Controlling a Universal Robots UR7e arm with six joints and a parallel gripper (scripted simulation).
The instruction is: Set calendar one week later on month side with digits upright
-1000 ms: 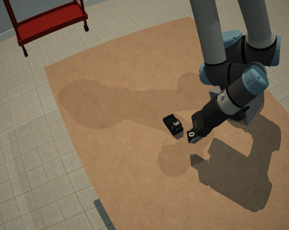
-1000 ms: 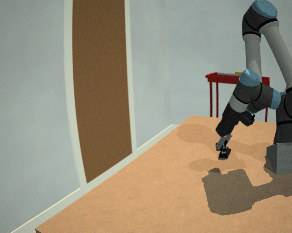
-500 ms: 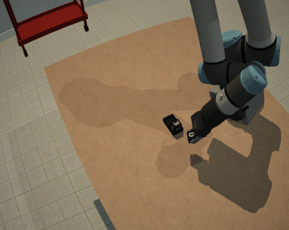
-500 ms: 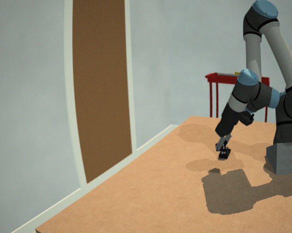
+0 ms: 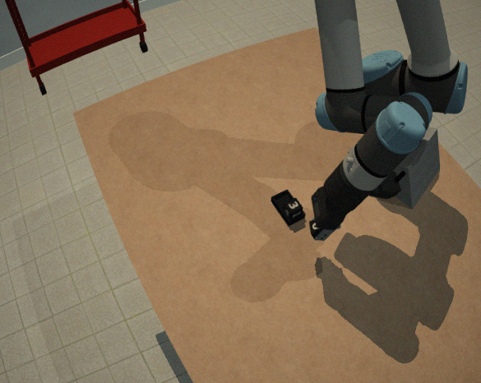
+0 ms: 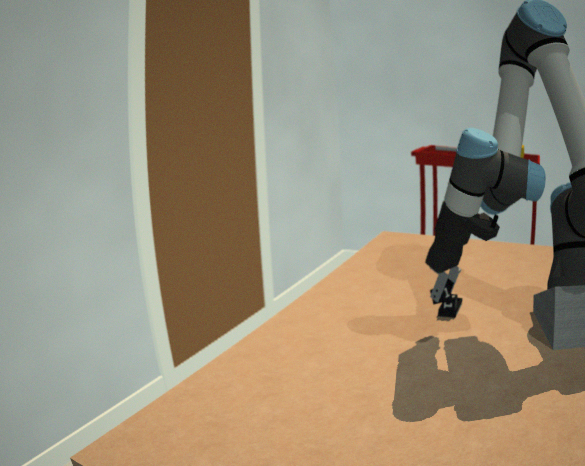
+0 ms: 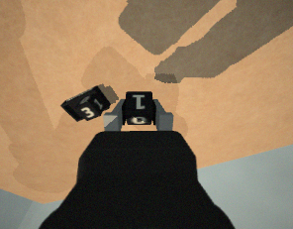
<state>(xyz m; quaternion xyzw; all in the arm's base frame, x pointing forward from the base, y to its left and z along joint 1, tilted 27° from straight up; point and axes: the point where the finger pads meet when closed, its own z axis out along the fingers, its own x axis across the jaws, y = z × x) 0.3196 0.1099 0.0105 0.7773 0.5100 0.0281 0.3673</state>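
The grey metal two-finger gripper (image 5: 323,233) (image 6: 445,289) (image 7: 139,107) is holding a small black cube with pale numbers (image 5: 313,227) (image 7: 139,106) up above the brown table (image 5: 215,329) (image 6: 302,390) (image 7: 232,113). The fingers are standing a bit more than half open, one on each side of the cube, and they are pressing on it. The cube is showing a 1 and a 0 to the wrist camera.

The small black open tray (image 5: 280,207) (image 6: 447,315) (image 7: 73,109) is sitting on the table, near the held cube but not touching it. The other black cube, the one with a white 3 (image 5: 293,205) (image 6: 449,302) (image 7: 91,105), is sitting at one end of the tray, and the other end is looking free.

The held cube is probably light, hard and stiff, so it is not going to squash. Its flat sides may be a bit slippery, so the fingers are best taking two opposite sides, square and near the middle. The cube is seeming tipped, so it is needing to be turned flat before going down. If it is bumping its neighbour or the rim, the light tray could be sliding.
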